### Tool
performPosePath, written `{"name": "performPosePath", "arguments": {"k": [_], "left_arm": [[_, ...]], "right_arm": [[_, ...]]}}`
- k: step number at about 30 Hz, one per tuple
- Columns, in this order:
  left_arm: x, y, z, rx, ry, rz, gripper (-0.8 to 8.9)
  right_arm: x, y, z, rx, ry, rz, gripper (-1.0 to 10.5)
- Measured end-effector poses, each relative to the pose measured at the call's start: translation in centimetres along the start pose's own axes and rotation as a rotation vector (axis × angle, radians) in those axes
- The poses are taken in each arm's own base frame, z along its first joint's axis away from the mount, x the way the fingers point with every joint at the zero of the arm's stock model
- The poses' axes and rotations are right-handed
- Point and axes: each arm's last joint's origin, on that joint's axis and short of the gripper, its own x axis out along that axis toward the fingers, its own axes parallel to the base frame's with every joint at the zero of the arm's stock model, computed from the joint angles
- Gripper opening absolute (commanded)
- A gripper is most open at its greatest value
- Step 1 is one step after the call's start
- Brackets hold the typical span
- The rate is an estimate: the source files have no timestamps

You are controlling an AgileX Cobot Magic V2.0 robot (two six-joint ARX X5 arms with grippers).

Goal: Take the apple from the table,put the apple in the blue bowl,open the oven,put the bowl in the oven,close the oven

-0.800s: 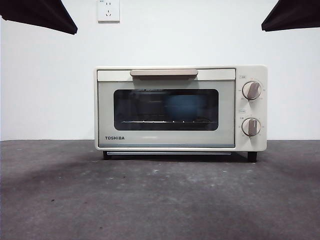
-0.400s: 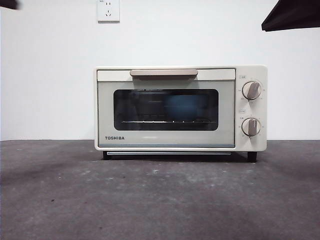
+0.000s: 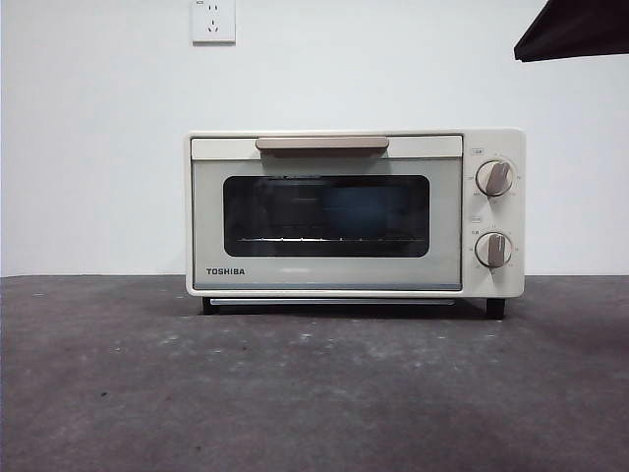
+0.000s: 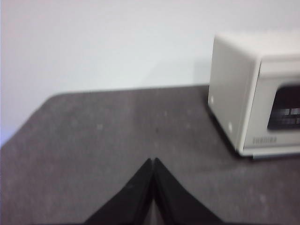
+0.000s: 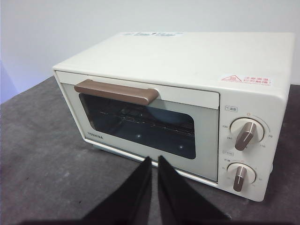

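Observation:
The cream oven point(image 3: 208, 216) stands on the dark grey table point(image 3: 314, 393) with its door closed and its beige handle point(image 3: 322, 144) up. Behind the dark glass a dim blue shape, the blue bowl point(image 3: 364, 208), sits on the rack. No apple shows in any view. My right gripper point(image 5: 154, 160) is shut and holds nothing, hovering in front of the oven point(image 5: 187, 56) door, above the table point(image 5: 42, 150). My left gripper point(image 4: 153, 161) is shut and holds nothing, off to the oven's point(image 4: 234, 93) left side over bare table point(image 4: 93, 131).
A wall socket point(image 3: 213, 20) is on the white wall behind. Two knobs point(image 3: 493, 178) are on the oven's right panel. One black arm tip point(image 3: 575, 29) hangs at the top right corner of the front view.
The black arm tip at the top left corner of the front view has pulled out of sight. The oven and the other arm tip have not moved.

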Motion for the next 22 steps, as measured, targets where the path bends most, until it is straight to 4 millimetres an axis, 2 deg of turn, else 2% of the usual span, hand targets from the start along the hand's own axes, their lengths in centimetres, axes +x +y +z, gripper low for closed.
{"name": "performPosePath", "arguments": {"k": [4, 11, 22], "left_arm": [[-0.1, -0.2, -2.7, -0.003, 0.034, -0.002, 0.08], [-0.1, -0.3, -5.2, -0.005, 0.056, -0.003, 0.07], [-0.5, -0.4, -5.6, -0.025, 0.081, -0.003, 0.07]], "right_arm": [[0.0, 0.0, 0.0, 0.0, 0.0, 0.0, 0.0], [0.0, 0.0, 0.0, 0.0, 0.0, 0.0, 0.0], [0.0, 0.0, 0.0, 0.0, -0.003, 0.0, 0.0]]}}
